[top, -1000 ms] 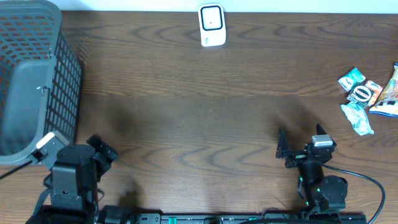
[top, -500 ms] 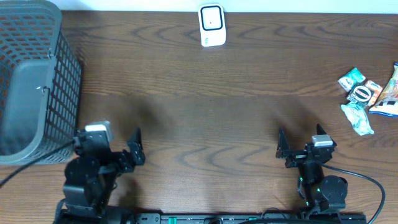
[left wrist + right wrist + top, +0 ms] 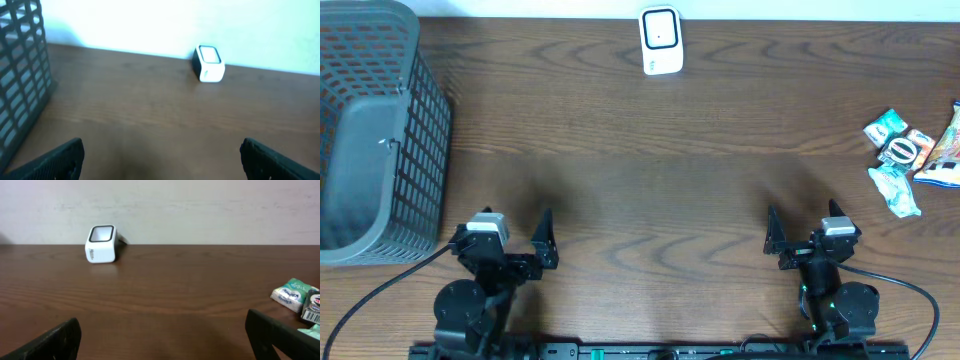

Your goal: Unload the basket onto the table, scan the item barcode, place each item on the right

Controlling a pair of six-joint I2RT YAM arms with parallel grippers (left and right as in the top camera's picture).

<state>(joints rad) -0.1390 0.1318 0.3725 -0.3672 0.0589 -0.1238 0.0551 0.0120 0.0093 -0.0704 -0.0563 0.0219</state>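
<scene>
While both pairs of jaws stand wide apart and hold nothing, I see the left gripper (image 3: 508, 235) and right gripper (image 3: 804, 228) well above the near edge of the dark wood table (image 3: 650, 170). The small packets (image 3: 905, 155) lie heaped far right. The white scanner (image 3: 660, 41) sits by the pale wall (image 3: 200, 205), and a grey basket (image 3: 380, 120) stands far left. Since a second ago, the left gripper has swung from the basket to face forward; the right hasn't budged.

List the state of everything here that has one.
White box-shaped barcode scanner: upright, untouched.
Grey plastic mesh basket: upright, nothing seen inside.
Colourful snack packets: clustered on the table, untouched.
Left arm's fingers: open, empty.
Right arm's fingers: open, empty.
</scene>
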